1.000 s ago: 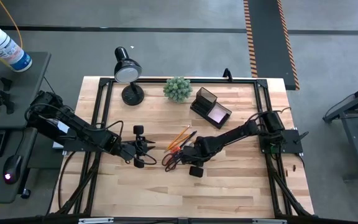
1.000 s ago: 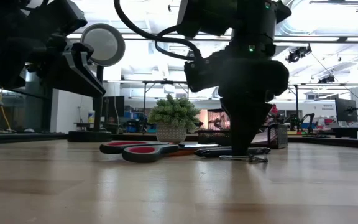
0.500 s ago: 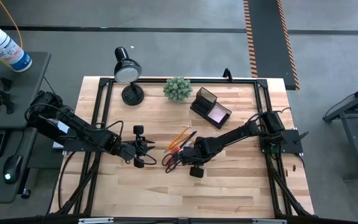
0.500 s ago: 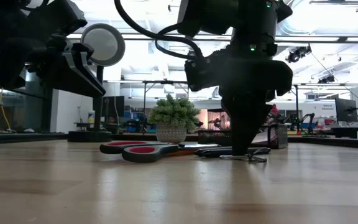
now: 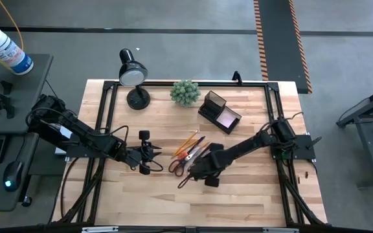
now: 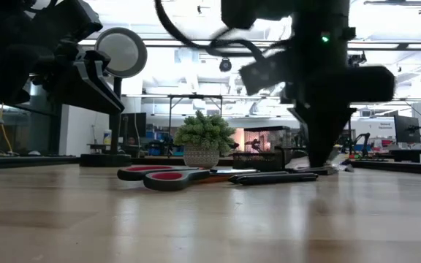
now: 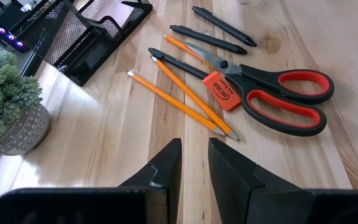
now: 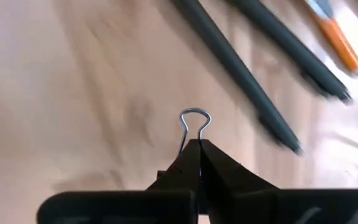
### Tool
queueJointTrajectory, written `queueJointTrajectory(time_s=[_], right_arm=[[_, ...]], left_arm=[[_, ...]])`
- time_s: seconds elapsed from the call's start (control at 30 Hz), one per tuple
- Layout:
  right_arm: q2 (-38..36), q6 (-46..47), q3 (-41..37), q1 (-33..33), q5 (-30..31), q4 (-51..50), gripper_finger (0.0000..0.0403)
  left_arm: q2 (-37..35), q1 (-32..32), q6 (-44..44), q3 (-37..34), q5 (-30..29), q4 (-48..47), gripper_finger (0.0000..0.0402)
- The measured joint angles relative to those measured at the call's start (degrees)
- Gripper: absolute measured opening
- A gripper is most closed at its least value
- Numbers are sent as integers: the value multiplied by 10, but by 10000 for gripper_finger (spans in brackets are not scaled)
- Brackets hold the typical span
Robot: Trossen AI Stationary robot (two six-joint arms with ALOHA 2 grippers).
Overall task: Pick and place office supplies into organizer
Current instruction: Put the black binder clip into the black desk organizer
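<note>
My right gripper (image 5: 198, 173) hangs over the table's middle, pointing down, shut on a small black clip (image 8: 193, 127). Its wire loop sticks out past the fingertips. Below it lie two dark pens (image 8: 241, 74). Red-and-black-handled scissors (image 7: 284, 99), orange pencils (image 7: 185, 102), an orange eraser (image 7: 224, 98) and the pens (image 7: 219, 25) lie flat on the wood. My left gripper (image 7: 194, 165) stands to their left, narrowly open and holding nothing. The black organizer (image 5: 217, 111) stands at the back, with a pink sticky pad (image 5: 228, 119) in its tray. My right gripper pinches the clip between its two fingertips (image 8: 188, 158), coming from above and pointing down. Only the wire loop (image 8: 195, 116) shows beyond the tips; the fingers hide the rest of the clip. The clip is lifted clear of the table.
A black desk lamp (image 5: 133, 74) and a green plant ball (image 5: 185, 92) stand along the far edge. The scissors (image 5: 181, 165) lie between the two grippers. Bare wood lies toward the near edge (image 5: 193, 207).
My right gripper has risen and drifted toward the table's near right, tipping to point more steeply down. The clip that lay on the wood under it has come up off the table with it. The pens and scissors have stayed where they were.
</note>
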Motion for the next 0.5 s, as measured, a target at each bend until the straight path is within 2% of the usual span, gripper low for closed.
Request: queueJointTrajectory(time_s=[0.23, 0.33, 0.5], right_arm=[[-5, 21, 1, 11, 24, -38, 0], [-22, 48, 1, 18, 75, -73, 0], [-68, 79, -5, 24, 114, -100, 0]], left_arm=[[0, 0, 0, 0, 0, 2, 67], [0, 0, 0, 0, 0, 3, 67], [0, 0, 0, 0, 0, 4, 67]])
